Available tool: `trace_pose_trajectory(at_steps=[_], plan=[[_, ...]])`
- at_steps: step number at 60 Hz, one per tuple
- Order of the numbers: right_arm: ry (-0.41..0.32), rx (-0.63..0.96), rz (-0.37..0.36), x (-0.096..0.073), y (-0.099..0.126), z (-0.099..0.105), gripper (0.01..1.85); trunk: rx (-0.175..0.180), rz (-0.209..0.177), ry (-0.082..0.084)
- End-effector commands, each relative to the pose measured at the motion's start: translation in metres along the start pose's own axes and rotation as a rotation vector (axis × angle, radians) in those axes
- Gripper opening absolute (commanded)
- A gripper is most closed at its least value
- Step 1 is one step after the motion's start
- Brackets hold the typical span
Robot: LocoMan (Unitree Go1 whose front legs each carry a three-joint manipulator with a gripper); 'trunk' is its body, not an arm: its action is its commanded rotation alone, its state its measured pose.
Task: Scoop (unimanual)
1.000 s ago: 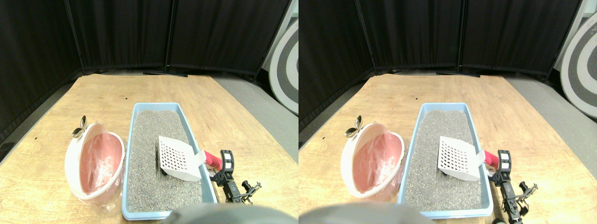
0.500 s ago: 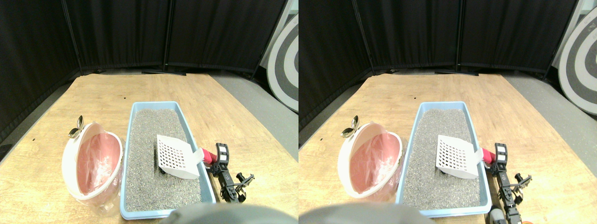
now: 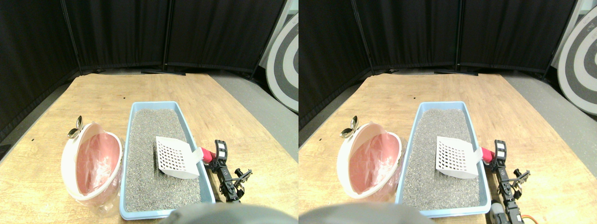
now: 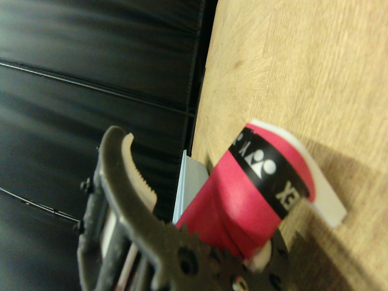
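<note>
White slotted scoop (image 3: 176,158) rests on grainy grey litter (image 3: 154,154).

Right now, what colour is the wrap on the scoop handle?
Red, with a black printed band, on the white slotted plastic scoop's wrapped handle; clearest in the wrist view.

Perforated white plastic scoop (image 3: 175,158), grainy grey litter (image 3: 154,140)

Right gripper (image 3: 217,156) low at lower right — jaw upright, arm stretched forward.
</note>
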Motion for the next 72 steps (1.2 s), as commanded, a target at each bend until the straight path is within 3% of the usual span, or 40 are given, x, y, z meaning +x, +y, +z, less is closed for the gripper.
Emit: trace_pose_trajectory(at_steps=[1, 13, 17, 18, 19, 21, 28, 47, 57, 62, 65, 72], plan=[[-0.025, -0.002, 0.004, 0.003, 0.002, 0.002, 0.87, -0.014, 0.012, 0.005], [-0.033, -0.016, 0.002, 0.005, 0.002, -0.001, 0.71, -0.017, 0.017, 0.004], [-0.045, -0.061, 0.017, 0.005, 0.002, -0.001, 0.51, -0.018, 0.019, 0.003], [-0.047, -0.049, 0.009, 0.006, 0.002, -0.001, 0.27, -0.017, 0.022, 0.003], [-0.047, -0.049, 0.009, 0.006, 0.002, -0.001, 0.27, -0.017, 0.022, 0.003], [-0.066, -0.057, 0.024, 0.007, 0.002, 0.0, 0.06, -0.018, 0.023, 0.002], [-0.101, -0.08, 0.036, 0.008, 0.001, 0.003, 0.06, -0.02, 0.024, 0.003], [-0.106, -0.133, 0.028, 0.002, -0.002, 0.019, 0.06, -0.028, 0.027, 0.0], [-0.163, -0.227, 0.103, -0.005, 0.002, 0.041, 0.06, -0.031, 0.029, 0.003], [-0.232, -0.319, 0.172, -0.004, 0.006, 0.051, 0.06, -0.031, 0.029, 0.003], [-0.224, -0.355, 0.138, -0.005, 0.008, 0.058, 0.06, -0.031, 0.029, 0.003], [-0.243, -0.415, 0.16, -0.004, 0.012, 0.069, 0.06, -0.042, 0.023, 0.001]])
